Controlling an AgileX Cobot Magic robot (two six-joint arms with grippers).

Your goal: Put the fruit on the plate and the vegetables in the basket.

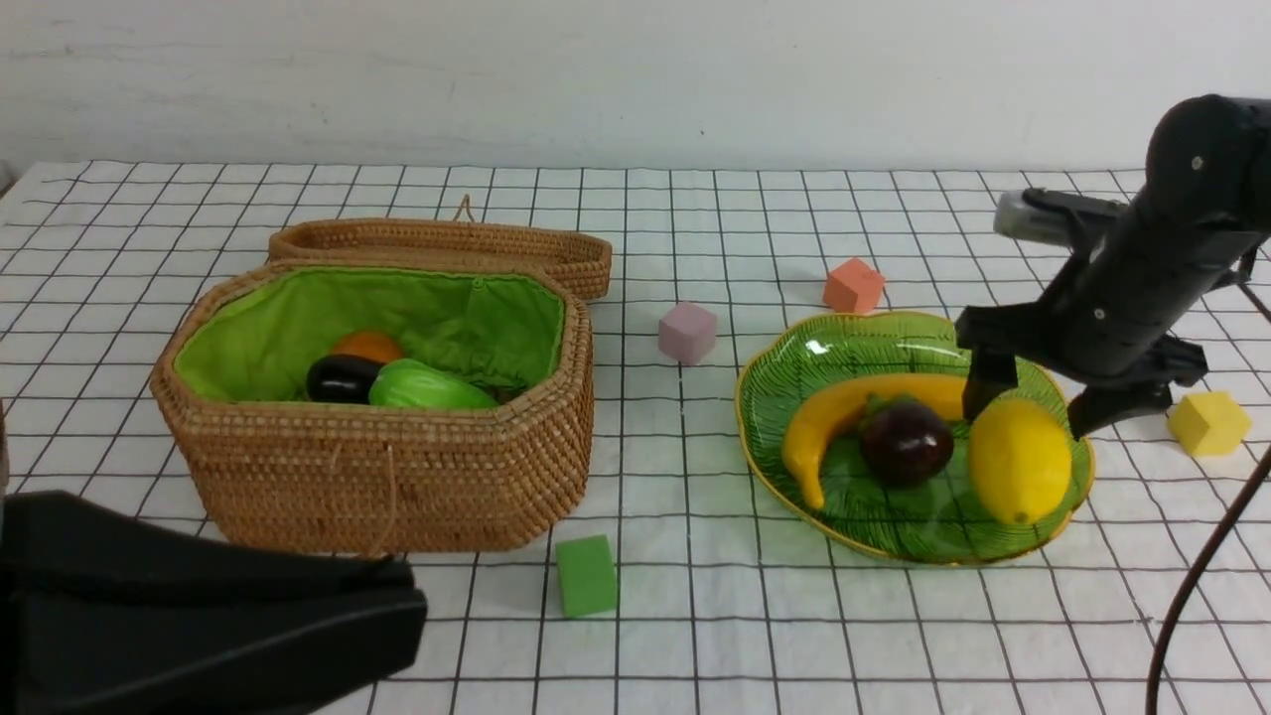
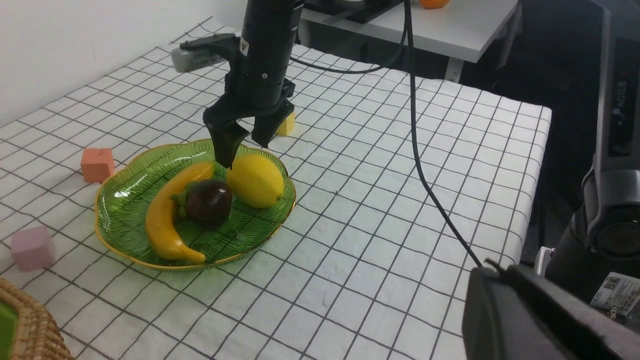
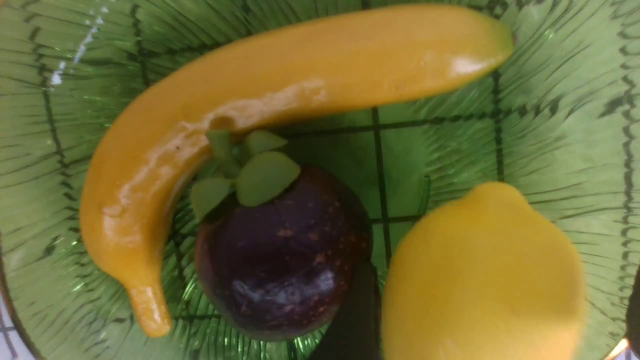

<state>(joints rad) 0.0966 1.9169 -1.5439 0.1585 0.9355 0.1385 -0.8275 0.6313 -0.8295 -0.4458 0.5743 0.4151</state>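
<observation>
My right gripper (image 1: 1023,412) hangs over the lemon (image 1: 1020,459), jaws apart, straddling its upper end, nothing held. Lemon, banana (image 1: 844,415) and mangosteen (image 1: 906,441) lie on the plate (image 1: 784,369) toward the table's right side. All look like light, hard, glossy plastic, likely slippery; I'd grip the lemon across its middle. Plate looks fragile. Left gripper (image 1: 397,616) closed, empty, at the near left corner. "AGILE" reads on the column (image 2: 620,100) in the left wrist view.
</observation>
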